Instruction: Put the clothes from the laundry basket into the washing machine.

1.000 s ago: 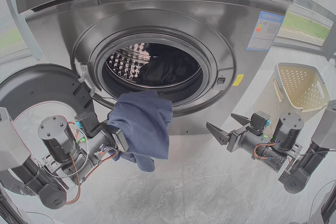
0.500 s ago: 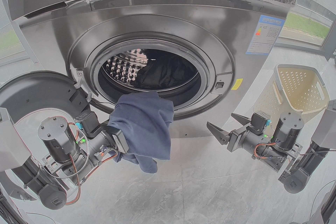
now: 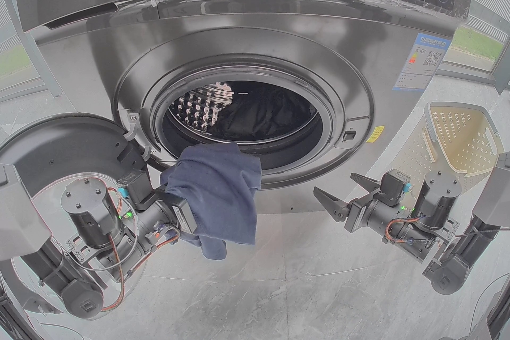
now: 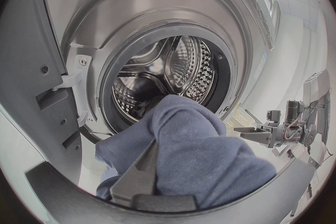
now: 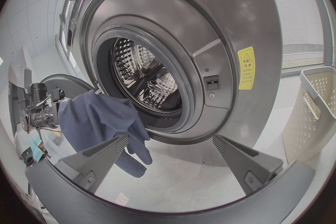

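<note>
Head view: my left gripper [image 3: 185, 213] is clamped on a blue garment [image 3: 218, 187], its fingers buried in the cloth. The garment hangs in front of the lower left rim of the washing machine [image 3: 255, 38] opening, outside the drum [image 3: 202, 104], with its loose end dangling above the floor [image 3: 319, 277]. Whether the cloth touches the rim I cannot tell. A dark garment [image 3: 263, 112] lies inside the drum, towards the back. The round door [image 3: 58, 144] stands swung open at the machine's left side, behind my left arm. My right gripper [image 3: 332, 183] hangs above the floor near the machine's lower right corner, spread wide and holding nothing. The laundry basket [image 3: 431, 123] stands on the floor just beside the machine's right side, behind my right arm.

Left wrist view: the blue garment is bunched over my gripper, and one dark finger [image 4: 143, 168] shows pressed against the fabric. Past the cloth is the drum's bright, perforated wall, and my right gripper sits farther off with its jaws apart.

Right wrist view: my two fingers [image 5: 105, 154] stand wide apart with bare floor between them. The blue garment droops at the opening's lower left rim. A yellow sticker [image 5: 246, 68] sits on the machine's front beside the opening, and the basket stands at the machine's right side.
</note>
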Tool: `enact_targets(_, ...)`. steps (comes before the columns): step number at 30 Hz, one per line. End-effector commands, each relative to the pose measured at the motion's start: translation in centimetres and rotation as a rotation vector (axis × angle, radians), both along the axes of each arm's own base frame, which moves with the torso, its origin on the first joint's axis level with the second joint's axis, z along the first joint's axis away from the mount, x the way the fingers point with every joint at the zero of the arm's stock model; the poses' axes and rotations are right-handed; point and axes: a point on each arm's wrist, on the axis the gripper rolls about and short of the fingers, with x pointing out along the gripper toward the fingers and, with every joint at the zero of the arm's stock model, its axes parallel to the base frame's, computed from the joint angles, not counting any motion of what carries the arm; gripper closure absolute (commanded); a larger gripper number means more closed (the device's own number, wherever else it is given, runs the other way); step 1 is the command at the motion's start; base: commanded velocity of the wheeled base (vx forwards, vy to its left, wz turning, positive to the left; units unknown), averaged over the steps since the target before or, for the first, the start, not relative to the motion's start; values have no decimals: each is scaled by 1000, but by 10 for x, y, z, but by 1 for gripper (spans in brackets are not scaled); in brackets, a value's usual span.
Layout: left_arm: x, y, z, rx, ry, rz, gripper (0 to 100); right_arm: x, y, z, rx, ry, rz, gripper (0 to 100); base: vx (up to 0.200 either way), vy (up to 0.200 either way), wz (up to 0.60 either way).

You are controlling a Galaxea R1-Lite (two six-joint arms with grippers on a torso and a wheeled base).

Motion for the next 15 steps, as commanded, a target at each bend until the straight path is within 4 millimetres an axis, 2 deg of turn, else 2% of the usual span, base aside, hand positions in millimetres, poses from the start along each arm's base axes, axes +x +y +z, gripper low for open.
enact_targets(1,0,-1,-2,3,6,-1,100,0,1,-1,-2,4,4,0,200,0,0)
enact_targets(15,-1,-2,-2,4,6,-7,100,-4,4,-2,-6,10,17,0,0,0,0)
